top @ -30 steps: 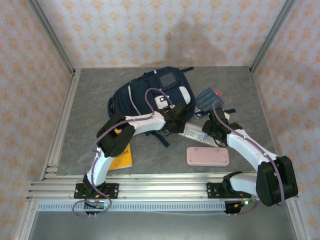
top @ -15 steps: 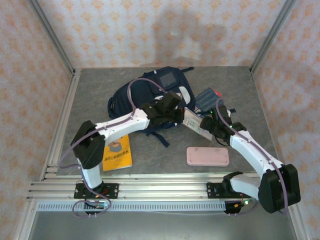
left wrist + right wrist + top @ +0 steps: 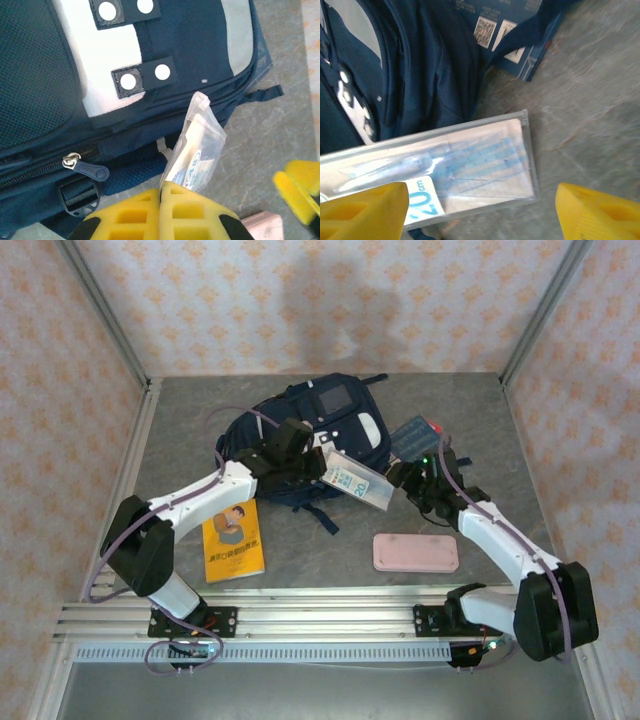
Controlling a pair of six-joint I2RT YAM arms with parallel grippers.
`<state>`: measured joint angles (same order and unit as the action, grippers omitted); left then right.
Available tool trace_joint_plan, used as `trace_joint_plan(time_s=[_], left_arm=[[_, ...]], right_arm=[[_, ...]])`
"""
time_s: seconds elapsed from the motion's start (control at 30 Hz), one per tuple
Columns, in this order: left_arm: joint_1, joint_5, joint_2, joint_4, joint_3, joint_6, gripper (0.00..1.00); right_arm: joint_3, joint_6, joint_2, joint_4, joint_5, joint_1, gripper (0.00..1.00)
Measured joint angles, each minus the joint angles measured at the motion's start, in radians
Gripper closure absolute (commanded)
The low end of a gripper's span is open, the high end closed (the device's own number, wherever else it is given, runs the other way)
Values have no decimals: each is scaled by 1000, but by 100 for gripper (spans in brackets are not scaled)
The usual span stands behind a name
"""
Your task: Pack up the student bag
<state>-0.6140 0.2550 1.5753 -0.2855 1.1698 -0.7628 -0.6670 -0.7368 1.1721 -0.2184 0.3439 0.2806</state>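
While the left gripper [image 3: 160, 192] pinched a clear ruler packet [image 3: 196, 147] (by one end) at the student bag's [image 3: 290, 420] edge, the right gripper [image 3: 480, 206] gaped nearby.

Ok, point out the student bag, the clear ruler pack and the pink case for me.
student bag [image 3: 312, 412]: top external view, navy fabric left of its grey patch.
clear ruler pack [image 3: 352, 482]: top external view, on its printed label.
pink case [image 3: 416, 553]: top external view, middle of its top face.
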Motion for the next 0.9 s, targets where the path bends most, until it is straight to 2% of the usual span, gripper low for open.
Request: trace_joint_plan(time_s=[0.17,0.37,0.73,0.9], left_arm=[[1,54,-27,82,-38,-105,100],[11,92,-32,158,-69,-229,100],[14,89,-94,269,-118,-446,100],[14,77,-96,291,-118,-495,100]], right_arm=[[137,-307,50,191,35,20,22],[146,-520,70,290,36,49,13],[192,-752,-120,277,-80,151,5],[192,-804,-122,278,-101,190,5]])
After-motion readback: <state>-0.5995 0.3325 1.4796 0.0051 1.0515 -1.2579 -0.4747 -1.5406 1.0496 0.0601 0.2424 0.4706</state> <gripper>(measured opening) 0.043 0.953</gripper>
